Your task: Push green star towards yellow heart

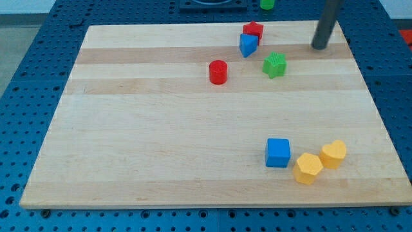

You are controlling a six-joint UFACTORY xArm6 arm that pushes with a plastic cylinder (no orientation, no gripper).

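Note:
The green star (275,65) lies on the wooden board (161,148) near the view's top right. The yellow heart (333,154) lies at the view's lower right, touching a yellow hexagonal block (308,169). My tip (318,47) is on the board above and to the right of the green star, a short gap away from it. The rod rises out of the view's top.
A red star-like block (253,29) touches a blue block (248,45) left of the green star. A red cylinder (218,72) stands further left. A blue cube (278,153) sits beside the yellow hexagonal block. A green block (266,4) lies off the board at the top.

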